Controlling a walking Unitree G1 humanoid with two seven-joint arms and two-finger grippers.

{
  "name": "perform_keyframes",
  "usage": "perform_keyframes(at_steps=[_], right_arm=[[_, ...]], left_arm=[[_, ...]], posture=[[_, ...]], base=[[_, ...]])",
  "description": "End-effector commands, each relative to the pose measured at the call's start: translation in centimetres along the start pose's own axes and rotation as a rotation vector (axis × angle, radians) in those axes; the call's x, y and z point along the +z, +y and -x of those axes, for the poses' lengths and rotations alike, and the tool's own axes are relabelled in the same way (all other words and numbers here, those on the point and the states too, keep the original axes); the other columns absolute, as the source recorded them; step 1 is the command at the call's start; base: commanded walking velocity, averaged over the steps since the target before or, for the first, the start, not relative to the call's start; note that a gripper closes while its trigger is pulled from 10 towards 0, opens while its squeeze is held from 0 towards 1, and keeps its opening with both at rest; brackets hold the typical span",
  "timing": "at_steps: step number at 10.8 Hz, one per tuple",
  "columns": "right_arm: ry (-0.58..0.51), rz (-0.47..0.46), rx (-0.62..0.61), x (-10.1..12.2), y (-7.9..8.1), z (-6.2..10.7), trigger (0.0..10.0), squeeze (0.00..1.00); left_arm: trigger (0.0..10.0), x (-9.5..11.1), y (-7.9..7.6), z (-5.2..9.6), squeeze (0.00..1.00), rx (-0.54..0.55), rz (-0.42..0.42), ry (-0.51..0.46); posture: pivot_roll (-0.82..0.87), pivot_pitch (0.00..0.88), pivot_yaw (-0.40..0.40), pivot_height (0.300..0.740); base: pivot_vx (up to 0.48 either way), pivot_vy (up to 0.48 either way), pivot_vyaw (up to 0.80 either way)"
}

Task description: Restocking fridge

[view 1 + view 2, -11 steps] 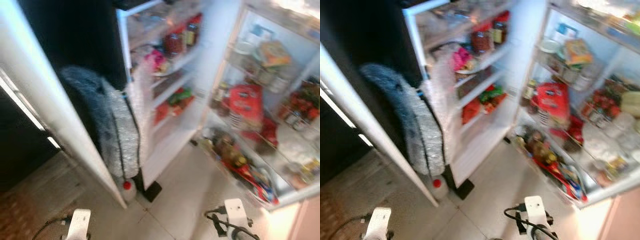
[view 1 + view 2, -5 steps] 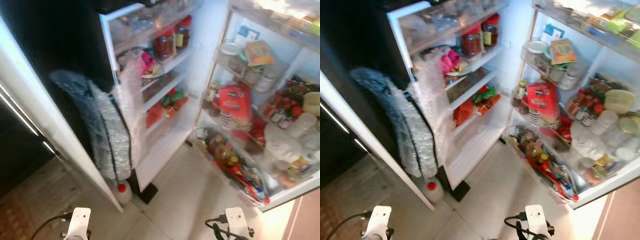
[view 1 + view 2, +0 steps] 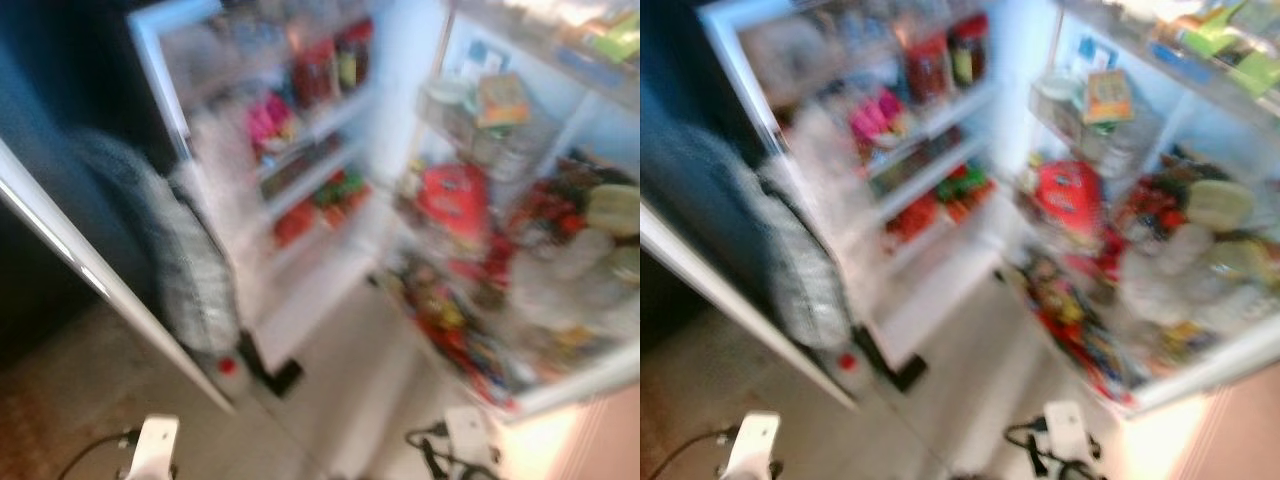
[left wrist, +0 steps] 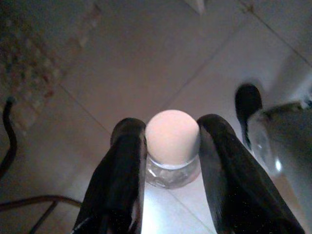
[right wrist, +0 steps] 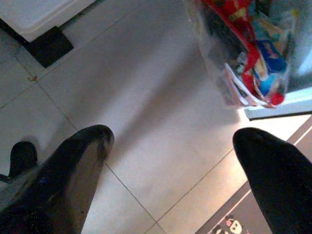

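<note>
Bottle (image 4: pixel 172 146) is clamped between the left gripper (image 4: pixel 169 141) fingers, pale cap up, held low over the tile floor (image 5: pixel 146 97). Right gripper (image 5: pixel 170 146) hangs spread wide with nothing in it, above the tiles near the fridge's (image 3: pixel 400 90) bottom door bin (image 5: pixel 248 53). Head views are motion-blurred; fridge stands open, its door swung out to the right, shelves and door racks (image 3: pixel 310 120) look packed with jars and red packs, too smeared to name. A grey wrapped bundle (image 3: pixel 190 270) leans by the fridge's left side. My read: step is carrying the bottle to a shelf. Let the view settle first, pick a real gap, keep the bottle upright, grip firm, and approach slow to avoid knocking the crowded rows
</note>
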State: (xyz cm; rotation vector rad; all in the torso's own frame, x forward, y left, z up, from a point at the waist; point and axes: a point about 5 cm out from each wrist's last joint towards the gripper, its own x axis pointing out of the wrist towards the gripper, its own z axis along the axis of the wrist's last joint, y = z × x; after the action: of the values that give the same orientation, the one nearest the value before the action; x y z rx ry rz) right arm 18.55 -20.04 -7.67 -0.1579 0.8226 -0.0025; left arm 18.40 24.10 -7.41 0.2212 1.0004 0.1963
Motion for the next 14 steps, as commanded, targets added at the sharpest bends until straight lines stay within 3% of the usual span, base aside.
perform_keyframes(at_steps=[1,6,10,14], right_arm=[[-0.017,-0.004,-0.011,0.2,-0.2,0.0,10.0,0.0],[-0.328,-0.053,-0.034,5.8,-0.8,-0.3,10.0,0.0],[-0.608,-0.072,-0.076,9.7,-1.5,0.9,10.0,0.0],[-0.65,-0.063,-0.074,10.3,-1.6,1.3,10.0,0.0]], left_arm=[[10.0,-0.3,0.1,0.0,0.0,0.003,-0.012,0.013],[10.0,-0.2,0.1,0.0,0.0,0.006,-0.02,0.011],[10.0,-0.1,0.1,0.0,0.0,0.009,-0.032,0.008],[10.0,-0.1,0.2,0.0,0.0,0.008,-0.034,0.007]], posture=[[-0.2,0.186,0.007,0.74],[-0.21,0.186,0.007,0.74],[-0.22,0.185,0.006,0.74],[-0.22,0.185,0.006,0.74]], base=[[0.0,-0.311,0.0],[0.0,-0.059,0.0],[0.0,0.0,0.0],[0.0,0.0,0.0]])
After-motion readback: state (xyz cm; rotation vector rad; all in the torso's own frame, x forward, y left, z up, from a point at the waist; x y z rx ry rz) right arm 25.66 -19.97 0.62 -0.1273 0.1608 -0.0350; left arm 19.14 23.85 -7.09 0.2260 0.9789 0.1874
